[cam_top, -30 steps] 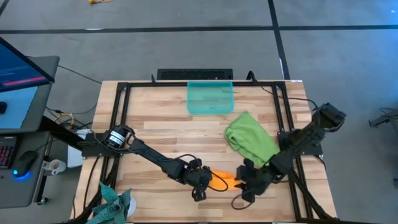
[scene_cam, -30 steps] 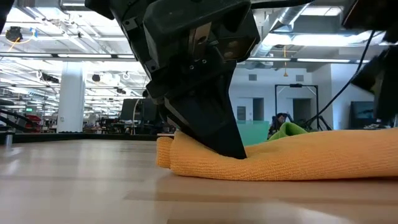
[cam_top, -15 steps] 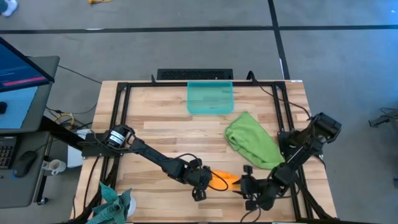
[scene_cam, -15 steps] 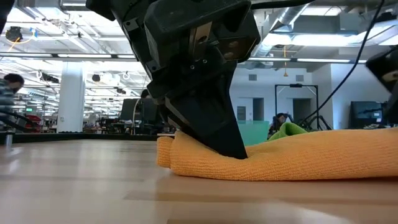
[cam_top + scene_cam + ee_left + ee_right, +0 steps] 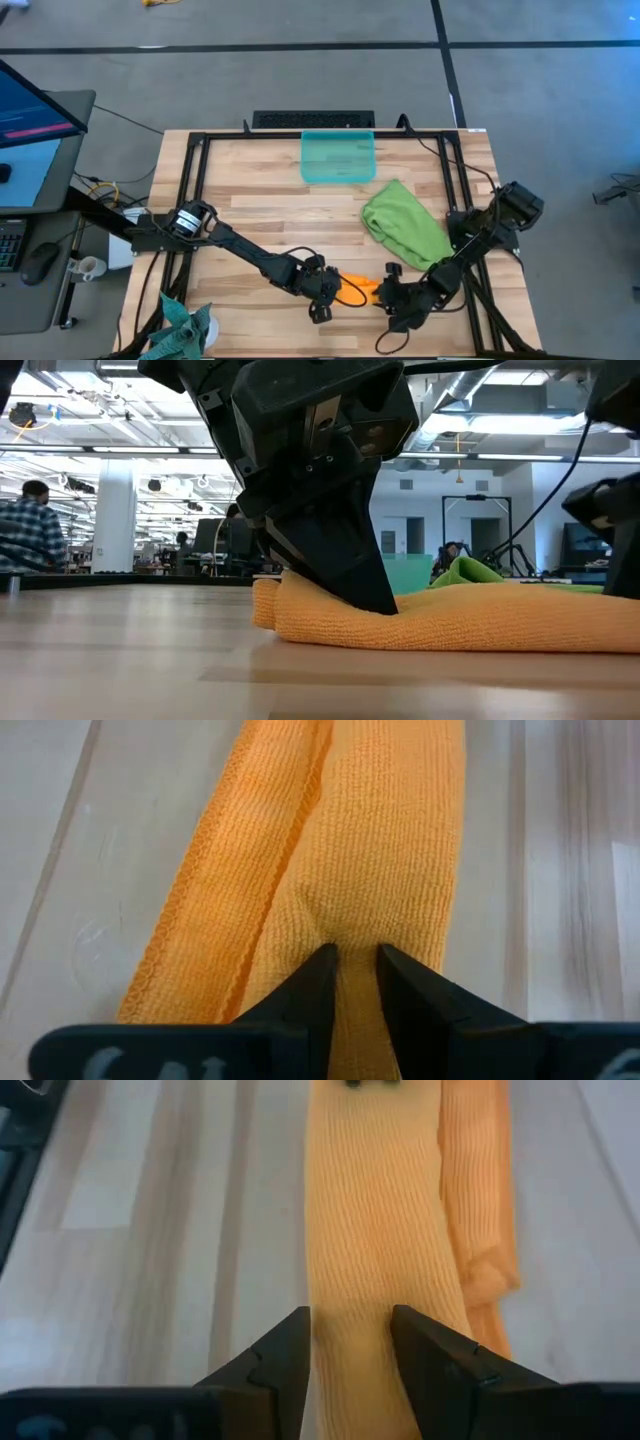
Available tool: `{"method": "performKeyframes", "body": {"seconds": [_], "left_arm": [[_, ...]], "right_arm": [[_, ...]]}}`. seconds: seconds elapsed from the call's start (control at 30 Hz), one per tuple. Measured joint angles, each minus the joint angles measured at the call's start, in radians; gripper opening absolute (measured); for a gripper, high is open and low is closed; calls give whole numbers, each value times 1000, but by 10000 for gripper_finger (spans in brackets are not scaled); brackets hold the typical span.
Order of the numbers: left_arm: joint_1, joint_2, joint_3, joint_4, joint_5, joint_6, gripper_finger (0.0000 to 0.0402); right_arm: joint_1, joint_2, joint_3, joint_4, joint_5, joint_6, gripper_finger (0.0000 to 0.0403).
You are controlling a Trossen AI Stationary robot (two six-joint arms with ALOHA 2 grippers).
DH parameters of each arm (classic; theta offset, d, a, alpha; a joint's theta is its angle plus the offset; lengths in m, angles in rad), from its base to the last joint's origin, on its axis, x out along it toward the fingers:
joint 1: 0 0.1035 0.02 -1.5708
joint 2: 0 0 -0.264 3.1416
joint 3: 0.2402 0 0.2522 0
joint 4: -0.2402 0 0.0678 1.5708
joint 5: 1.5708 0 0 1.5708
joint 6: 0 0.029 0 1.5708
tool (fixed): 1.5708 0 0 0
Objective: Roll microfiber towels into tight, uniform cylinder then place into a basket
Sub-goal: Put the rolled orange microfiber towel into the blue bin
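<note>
Near the front edge of the desk [image 5: 250, 190] lies the orange towel [image 5: 358, 287], drawn into a long narrow strip with one arm at each end. At one end the left end effector [image 5: 353, 960] is clenched on a pinch of the cloth, its fingers nearly together with fabric puckered between them. At the other end the right end effector [image 5: 349, 1342] straddles the strip with its fingers parted, the cloth running between them; whether they press it I cannot tell. Just behind the right arm, the green towel [image 5: 402, 224] sits crumpled and untouched, and the basket [image 5: 338, 157] waits at the far edge of the desk, well apart from the orange towel but close to the green one, with nothing visible in it. By my reading the job is early: the orange towel is folded lengthwise but not yet wound into a cylinder. Next, one end likely needs holding steady while the other is turned over on itself, keeping the long edges even so that the roll comes out tight and uniform.
</note>
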Motion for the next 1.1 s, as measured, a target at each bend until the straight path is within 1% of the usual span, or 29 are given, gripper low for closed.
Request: {"method": "performKeyframes", "body": {"seconds": [0.1, 0.2, 0.37, 0.47, 0.63, 0.7, 0.8, 0.87, 0.93, 1.0, 1.1], "left_arm": [[0, 0, 0, 0, 0, 0, 76], [0, 0, 0, 0, 1, -3, 76], [0, 0, 0, 0, 5, -8, 76], [1, 0, 0, 0, 11, -11, 76], [1, 0, 0, -1, 11, -11, 76], [1, 0, 0, -1, 12, -11, 76], [1, 0, 0, -1, 13, -11, 76], [1, 0, 0, 0, 14, -11, 76], [1, 0, 0, 0, 14, -11, 76], [1, 0, 0, 0, 14, -11, 76], [0, 0, 0, 1, 14, -11, 76]], "right_arm": [[-14, -1, 1, -35, -49, 65, 168], [-28, -3, 3, -51, -75, 110, 165], [-36, -23, 0, -42, -88, 98, 158], [-24, -61, -1, -79, -94, 95, 152], [18, -159, -1, -200, -85, 100, 137], [39, -201, -1, -234, -55, 111, 130], [77, -240, -1, -241, 57, 117, 121], [102, -240, -1, -230, 142, 128, 118], [119, -223, -1, -206, 202, 158, 117], [120, -202, -1, -193, 230, 200, 119], [89, -179, -1, -178, 235, 264, 129]]}}
